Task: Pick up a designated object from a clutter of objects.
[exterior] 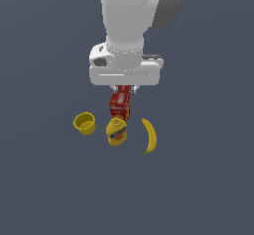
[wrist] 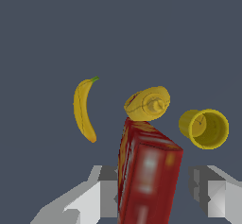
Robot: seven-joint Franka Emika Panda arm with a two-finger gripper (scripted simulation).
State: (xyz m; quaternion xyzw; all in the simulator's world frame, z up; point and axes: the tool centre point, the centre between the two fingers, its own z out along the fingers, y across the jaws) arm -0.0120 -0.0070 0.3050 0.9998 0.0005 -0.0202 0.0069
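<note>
Closest to the wrist camera, two grey fingers (wrist: pixel 101 194) stood spread apart at the lower edge of the frame, with the red box (wrist: pixel 149 171) rising between them. The gripper (exterior: pixel 124 87) was open and held nothing; whether its pads touched the box could not be told. In the exterior view the gripper hung at the centre of the frame, directly above that box, not above the cup.

Just beyond the box lay the mustard bottle (exterior: pixel 116 131), and the banana (exterior: pixel 150 136) rested to the right of centre in the exterior view, apart from the rest.

The yellow cup (exterior: pixel 85 123) sat at centre left of that frame, clear of the bottle and box, mouth tilted toward the camera. Its inside looked empty.

By my reading, the task stood at the approach stage: nothing was lifted yet. The next move would call for shifting the open gripper sideways toward the exterior view's left, over the cup, then lowering so one finger enters the mouth or both straddle the rim, avoiding the bottle.
</note>
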